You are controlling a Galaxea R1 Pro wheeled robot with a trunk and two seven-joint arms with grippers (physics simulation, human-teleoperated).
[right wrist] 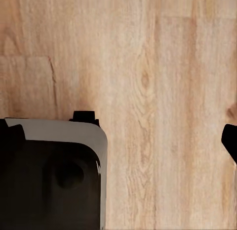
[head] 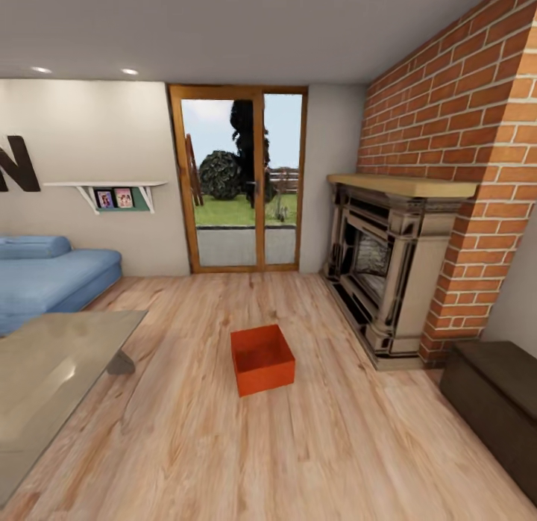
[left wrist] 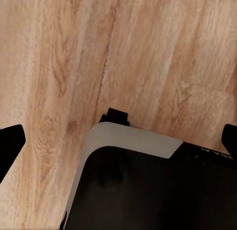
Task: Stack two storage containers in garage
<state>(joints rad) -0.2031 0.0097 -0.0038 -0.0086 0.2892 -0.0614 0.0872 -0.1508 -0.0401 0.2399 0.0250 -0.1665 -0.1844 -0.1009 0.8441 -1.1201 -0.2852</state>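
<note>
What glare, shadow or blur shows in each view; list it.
Head view: sharp and evenly lit, pale sheen on the glass table, bright daylight through the glass doors, faint shadow inside the storage container. Both wrist views: crisp wood floor, soft shadowless light.

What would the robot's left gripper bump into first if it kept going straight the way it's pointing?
Probably the light wood plank floor. The left gripper points down at it with its fingers spread wide and empty, beside the robot's dark base. How far away the floor is isn't clear.

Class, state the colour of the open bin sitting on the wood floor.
Orange-red, inside and out. The storage container shows best in the head view.
</note>
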